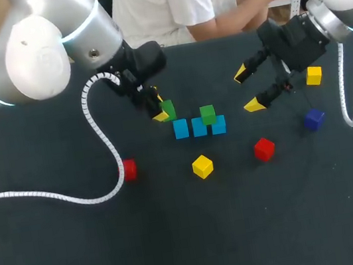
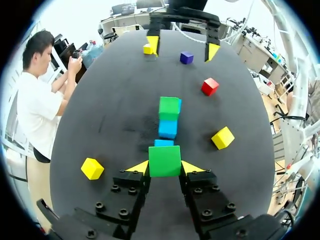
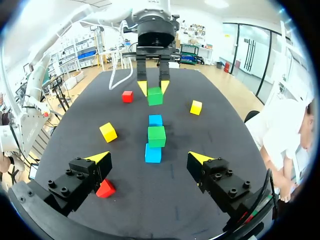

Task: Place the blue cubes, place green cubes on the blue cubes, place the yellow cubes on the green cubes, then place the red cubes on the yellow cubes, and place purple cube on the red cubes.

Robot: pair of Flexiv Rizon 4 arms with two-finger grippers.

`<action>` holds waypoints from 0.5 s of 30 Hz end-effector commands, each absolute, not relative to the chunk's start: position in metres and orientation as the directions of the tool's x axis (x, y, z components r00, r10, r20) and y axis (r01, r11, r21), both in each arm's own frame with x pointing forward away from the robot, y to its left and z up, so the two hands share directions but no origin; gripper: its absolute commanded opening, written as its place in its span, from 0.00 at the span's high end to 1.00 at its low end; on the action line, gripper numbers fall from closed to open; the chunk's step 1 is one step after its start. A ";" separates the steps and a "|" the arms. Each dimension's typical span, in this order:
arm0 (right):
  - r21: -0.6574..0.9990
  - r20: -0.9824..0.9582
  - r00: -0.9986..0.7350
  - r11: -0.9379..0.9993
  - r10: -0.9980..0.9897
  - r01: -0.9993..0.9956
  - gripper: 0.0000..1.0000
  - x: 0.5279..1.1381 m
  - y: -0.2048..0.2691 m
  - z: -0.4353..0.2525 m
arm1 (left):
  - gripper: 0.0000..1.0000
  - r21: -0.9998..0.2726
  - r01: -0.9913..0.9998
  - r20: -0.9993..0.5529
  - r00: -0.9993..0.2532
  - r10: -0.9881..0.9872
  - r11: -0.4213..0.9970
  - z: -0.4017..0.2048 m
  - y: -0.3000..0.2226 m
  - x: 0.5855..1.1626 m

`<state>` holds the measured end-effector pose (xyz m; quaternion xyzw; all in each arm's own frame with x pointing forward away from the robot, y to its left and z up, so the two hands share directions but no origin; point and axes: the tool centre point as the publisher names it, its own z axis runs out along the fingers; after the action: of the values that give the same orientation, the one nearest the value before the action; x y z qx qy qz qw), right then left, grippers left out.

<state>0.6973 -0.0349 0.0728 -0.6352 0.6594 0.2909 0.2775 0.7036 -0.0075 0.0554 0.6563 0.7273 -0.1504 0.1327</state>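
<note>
Three blue cubes [image 1: 198,127] lie in a row mid-table, with one green cube [image 1: 208,114] resting on top toward the row's right end. My left gripper [image 1: 161,110] hovers just left of the row, shut on a second green cube [image 1: 168,110]. In the left wrist view that green cube [image 2: 164,161] sits between the yellow tips, just short of the nearest blue cube [image 2: 163,143]. My right gripper [image 1: 248,89] hangs open and empty right of the row; in its wrist view the gripper [image 3: 150,159] faces the stacked green cube [image 3: 156,135].
Loose cubes lie around: yellow [image 1: 202,166] and red [image 1: 264,149] in front of the row, red [image 1: 129,169] at the left, purple [image 1: 314,119] and yellow [image 1: 314,75] at the right. Another yellow [image 2: 92,168] lies beside my left gripper.
</note>
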 end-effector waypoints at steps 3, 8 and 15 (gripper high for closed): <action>0.031 -0.737 -0.038 0.023 -0.675 -0.999 0.00 0.697 -0.035 0.073 | 1.00 -0.056 0.994 -0.380 -0.104 0.919 0.090 0.049 -0.016 0.698; 0.031 -0.737 -0.038 0.023 -0.675 -0.999 0.00 0.697 -0.035 0.073 | 1.00 -0.067 0.994 -0.389 -0.107 0.915 0.088 0.044 -0.024 0.698; 0.031 -0.737 -0.038 0.023 -0.675 -0.999 0.00 0.697 -0.035 0.073 | 1.00 -0.077 0.994 -0.389 -0.098 0.916 0.073 0.038 -0.034 0.696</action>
<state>0.6973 -0.0349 0.0728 -0.6352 0.6594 0.2909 0.2774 0.6904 -0.0302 0.0410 0.6597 0.7230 -0.1621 0.1253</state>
